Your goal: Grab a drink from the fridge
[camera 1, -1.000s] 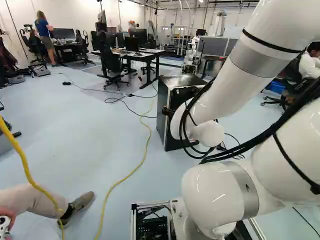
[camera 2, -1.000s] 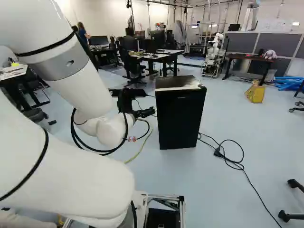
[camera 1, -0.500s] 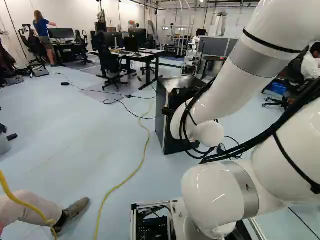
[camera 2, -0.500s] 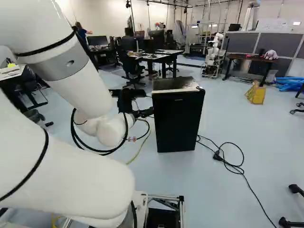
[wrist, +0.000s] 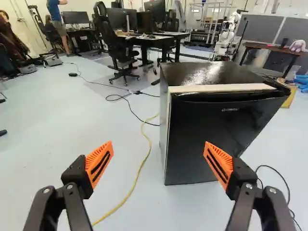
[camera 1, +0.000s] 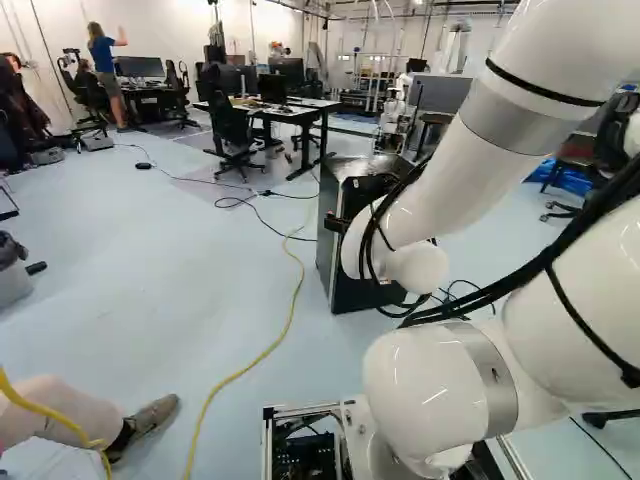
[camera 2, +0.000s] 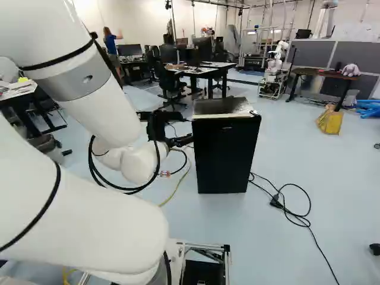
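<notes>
Carefully bring gripper [wrist: 159,143], spread wide, up to fridge [wrist: 197,73]; square to door [wrist: 216,130] along its top edge before touching.

One fridge [wrist: 216,139], two orange pads [wrist: 99,163]

- The white arm [camera 1: 455,190] fills the right side of the left base view.
- In the right base view, it slants down from the upper left.
- Its round white wrist [camera 2: 139,161] is left of the middle there.
- The black gripper [camera 2: 180,141] pokes out beside the wrist.
- Its two fingers are wide open, with their orange pads [wrist: 99,162] well apart.
</notes>
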Robot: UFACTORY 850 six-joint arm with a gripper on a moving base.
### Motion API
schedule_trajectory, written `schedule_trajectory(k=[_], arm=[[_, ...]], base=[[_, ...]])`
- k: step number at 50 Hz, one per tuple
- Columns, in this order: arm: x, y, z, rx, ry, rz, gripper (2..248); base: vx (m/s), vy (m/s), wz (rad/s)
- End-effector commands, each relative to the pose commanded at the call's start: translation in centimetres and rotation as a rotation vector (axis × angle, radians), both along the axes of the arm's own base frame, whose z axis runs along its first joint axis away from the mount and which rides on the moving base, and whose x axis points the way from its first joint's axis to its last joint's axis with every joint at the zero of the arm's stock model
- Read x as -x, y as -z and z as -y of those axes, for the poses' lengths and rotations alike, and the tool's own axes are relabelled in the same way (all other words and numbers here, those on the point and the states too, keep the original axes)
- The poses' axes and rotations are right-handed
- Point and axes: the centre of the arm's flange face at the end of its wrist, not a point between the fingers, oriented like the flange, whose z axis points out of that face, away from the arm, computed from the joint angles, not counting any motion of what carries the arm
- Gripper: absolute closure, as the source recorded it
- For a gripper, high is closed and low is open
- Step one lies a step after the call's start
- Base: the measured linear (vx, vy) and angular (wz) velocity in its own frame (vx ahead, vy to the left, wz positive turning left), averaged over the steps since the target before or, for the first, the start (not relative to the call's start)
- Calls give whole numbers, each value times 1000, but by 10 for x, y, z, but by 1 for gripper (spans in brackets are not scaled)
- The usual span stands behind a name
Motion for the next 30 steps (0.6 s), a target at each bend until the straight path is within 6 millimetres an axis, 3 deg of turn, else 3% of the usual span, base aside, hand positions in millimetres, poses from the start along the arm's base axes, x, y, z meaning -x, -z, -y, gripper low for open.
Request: schedule_trajectory(k=[11, 30], arm=[[0, 0, 0, 0, 0, 0, 3], [0, 0, 0, 0, 0, 0, 3]], base=[[53, -18, 153], [47, -39, 7]])
